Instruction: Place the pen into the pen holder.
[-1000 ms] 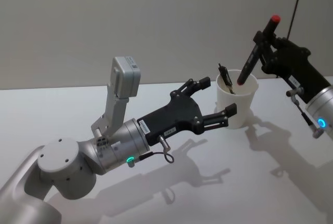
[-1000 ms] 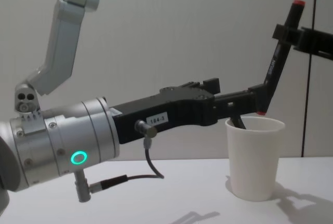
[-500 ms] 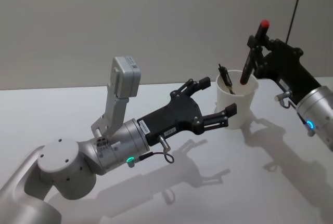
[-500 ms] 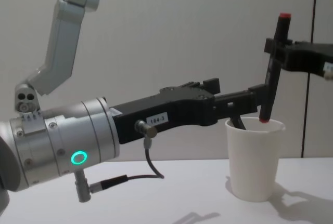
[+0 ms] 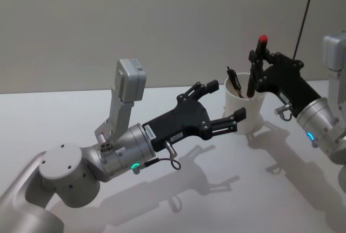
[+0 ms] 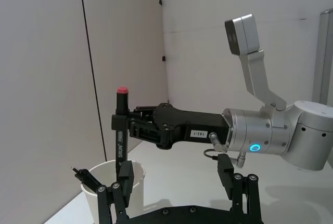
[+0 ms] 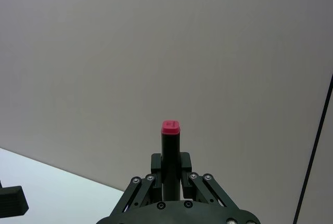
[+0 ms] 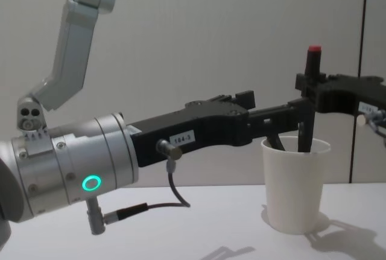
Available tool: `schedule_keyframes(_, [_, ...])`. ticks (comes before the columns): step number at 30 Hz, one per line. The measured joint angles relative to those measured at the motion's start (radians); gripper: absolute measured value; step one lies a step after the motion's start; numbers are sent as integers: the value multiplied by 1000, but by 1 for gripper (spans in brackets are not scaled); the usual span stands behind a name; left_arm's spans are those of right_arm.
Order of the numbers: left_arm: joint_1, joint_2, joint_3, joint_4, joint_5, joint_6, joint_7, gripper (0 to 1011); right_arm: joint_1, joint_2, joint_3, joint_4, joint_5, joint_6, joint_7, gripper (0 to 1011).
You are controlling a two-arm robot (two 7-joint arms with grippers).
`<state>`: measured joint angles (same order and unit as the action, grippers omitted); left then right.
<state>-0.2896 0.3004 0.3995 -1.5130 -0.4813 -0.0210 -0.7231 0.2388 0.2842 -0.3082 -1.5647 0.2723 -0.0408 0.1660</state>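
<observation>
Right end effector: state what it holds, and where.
The right end effector grips the black pen near its red-capped top, lower end inside the paper cup.

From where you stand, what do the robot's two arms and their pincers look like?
Both arms are silver-grey cylinders ending in black pincer housings. The left pincer has thin black linkage fingers, a small white label on its housing, a green ring light on the wrist and a thin looping cable. A grey camera bracket rises from that wrist. The right pincer is matching black, with a blue-green wrist light.

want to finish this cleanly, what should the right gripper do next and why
Probably open the right gripper: it still clamps the black red-capped pen upright, its lower end already inside the white paper cup, beside another dark pen.
</observation>
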Motion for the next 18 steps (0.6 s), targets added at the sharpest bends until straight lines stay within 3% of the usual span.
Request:
schedule_keyframes(7, [0,0,0,0,0,0,0,1001,5,-8,-6,22,-19,0,1,236])
schedule_keyframes(16, [0,0,0,0,0,0,0,1001,8,-14,-10,36,-33,0,2,481])
schedule_keyframes(18, [0,0,0,0,0,0,0,1001,9,-14,-10,39,-35,0,2,578])
